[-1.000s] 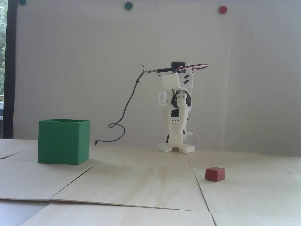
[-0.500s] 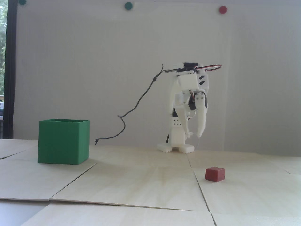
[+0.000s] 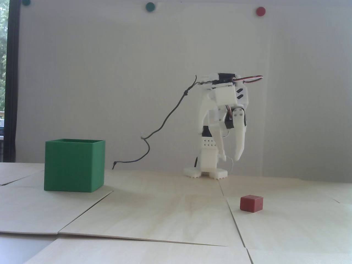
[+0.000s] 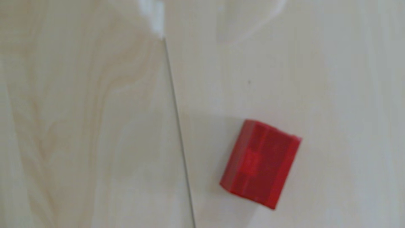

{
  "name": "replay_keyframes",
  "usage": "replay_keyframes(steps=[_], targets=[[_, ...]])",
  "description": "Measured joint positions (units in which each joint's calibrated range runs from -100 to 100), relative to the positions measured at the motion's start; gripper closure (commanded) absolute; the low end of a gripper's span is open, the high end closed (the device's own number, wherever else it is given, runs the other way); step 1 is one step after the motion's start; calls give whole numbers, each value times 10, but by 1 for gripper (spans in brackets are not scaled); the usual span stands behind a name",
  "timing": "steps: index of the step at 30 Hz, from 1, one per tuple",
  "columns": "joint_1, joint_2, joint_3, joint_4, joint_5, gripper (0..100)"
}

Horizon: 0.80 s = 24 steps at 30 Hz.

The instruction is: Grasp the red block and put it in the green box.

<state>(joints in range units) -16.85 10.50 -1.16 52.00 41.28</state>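
Soft, dim daylight comes from the window (image 3: 3,82) at left; wrist view is smeared and blurry.

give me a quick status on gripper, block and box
Gripper open, empty, hanging above the table. Red block on the wood, untouched, apart from the fingers. Green box off to the left in the fixed view, nothing between them.

White printed plastic all over this arm (image 3: 213,148), sitting on a toothed white base (image 3: 205,173). Black servo blocks peek through the joints. A red, white and dark wire loop (image 3: 249,79) tops it, and a thin dark cable (image 3: 165,121) trails off frame-left. Long tapered white fingers (image 3: 239,143).
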Motion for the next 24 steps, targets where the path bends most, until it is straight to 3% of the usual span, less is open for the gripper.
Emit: replay_keyframes(steps=[13,24], targets=[[-1,34,-99,0,0,92],[-2,202,-286,12,0,85]])
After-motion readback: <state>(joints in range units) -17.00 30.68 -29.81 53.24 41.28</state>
